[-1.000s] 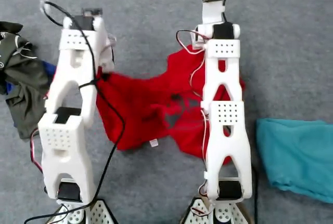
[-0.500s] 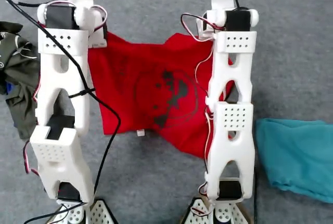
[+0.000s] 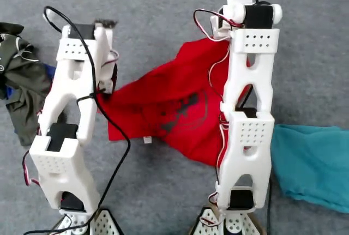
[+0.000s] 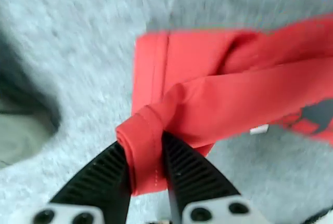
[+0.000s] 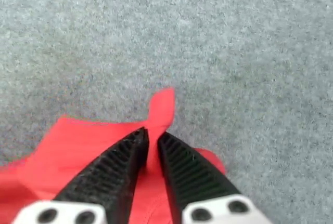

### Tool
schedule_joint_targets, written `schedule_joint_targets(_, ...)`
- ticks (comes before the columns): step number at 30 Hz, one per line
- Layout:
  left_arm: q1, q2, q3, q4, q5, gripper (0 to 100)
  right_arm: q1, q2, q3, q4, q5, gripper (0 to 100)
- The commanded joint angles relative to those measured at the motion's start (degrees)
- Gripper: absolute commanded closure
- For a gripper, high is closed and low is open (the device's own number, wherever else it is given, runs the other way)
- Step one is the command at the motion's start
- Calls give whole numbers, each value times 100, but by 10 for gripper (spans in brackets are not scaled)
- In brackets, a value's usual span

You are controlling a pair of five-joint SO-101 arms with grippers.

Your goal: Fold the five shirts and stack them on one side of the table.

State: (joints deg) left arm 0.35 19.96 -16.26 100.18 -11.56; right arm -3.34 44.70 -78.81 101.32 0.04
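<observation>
A red shirt point(image 3: 169, 104) with a dark print lies partly spread on the grey table between the two arms. My left gripper point(image 4: 145, 148) is shut on a bunched fold at the shirt's left corner point(image 3: 109, 90), lifted slightly off the table. My right gripper point(image 5: 152, 135) is shut on a thin edge of the red shirt point(image 5: 78, 151) at its far corner, well above the table. In the left wrist view the red shirt point(image 4: 234, 94) stretches away from the fingers in a taut fold.
A heap of dark olive shirts point(image 3: 19, 93) lies at the table's left edge. A teal shirt point(image 3: 311, 164) lies folded at the near right. Bare grey table point(image 3: 163, 11) stretches across the far side.
The shirt went from crumpled to stretched wide, and now the left arm has drawn its corner back toward the near side, so the left half slackens. The right arm still holds its corner far out.
</observation>
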Motion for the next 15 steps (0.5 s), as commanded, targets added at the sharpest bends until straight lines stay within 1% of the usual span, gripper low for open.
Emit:
schedule_joint_targets(1,-9,-312,299,62,-70,981,110,-505,22,35,53,993)
schedule_joint_targets(3,18,-312,475,62,-53,971,110,-505,22,35,53,993)
schedule_joint_targets(6,-35,-321,756,62,70,879,110,-505,22,35,53,993)
schedule_joint_targets(10,-281,-356,862,62,949,742,110,-505,22,35,53,993)
schedule_joint_targets(12,-457,-347,668,62,1125,729,110,-505,22,35,62,993)
schedule_joint_targets(15,-695,-312,193,62,1125,731,110,-505,22,35,62,993)
